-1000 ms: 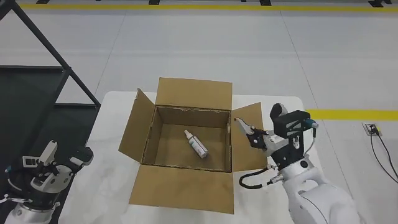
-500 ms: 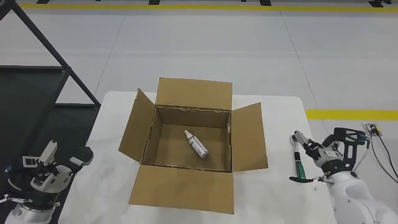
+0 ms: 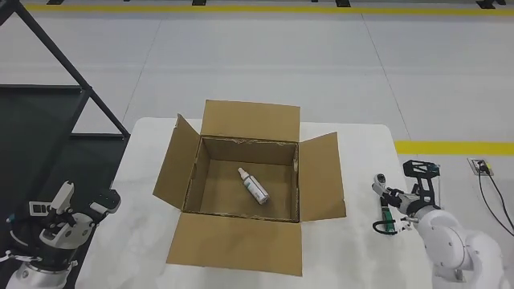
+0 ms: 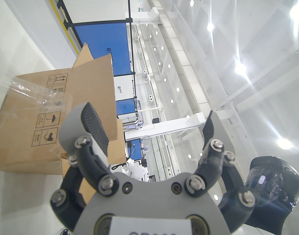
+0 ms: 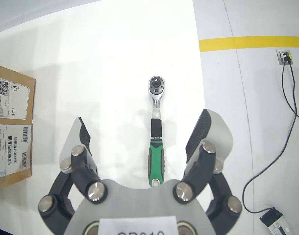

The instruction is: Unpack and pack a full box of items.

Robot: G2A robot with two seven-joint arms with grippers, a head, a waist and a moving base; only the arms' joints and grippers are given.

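An open cardboard box point(image 3: 249, 185) stands mid-table with its flaps spread; a small white spray bottle point(image 3: 254, 185) lies on its floor. A ratchet wrench point(image 3: 386, 207) with a green and black handle point(image 5: 156, 157) lies flat on the white table near the right edge. My right gripper point(image 5: 144, 135) hangs open just above it, fingers on either side of the handle, not touching. The left gripper point(image 4: 149, 121) is open and holds nothing, raised off the table's left front corner point(image 3: 72, 209), tilted up toward the box's side point(image 4: 54, 113).
The white table point(image 3: 361, 249) has bare surface right of the box and along its left side. A black frame point(image 3: 56, 88) stands to the left. A floor socket with a cable point(image 5: 285, 57) lies beyond the table's right edge.
My right arm swung from the box's right flap out to the table's right side and came down open over the ratchet wrench. The left arm stayed still.
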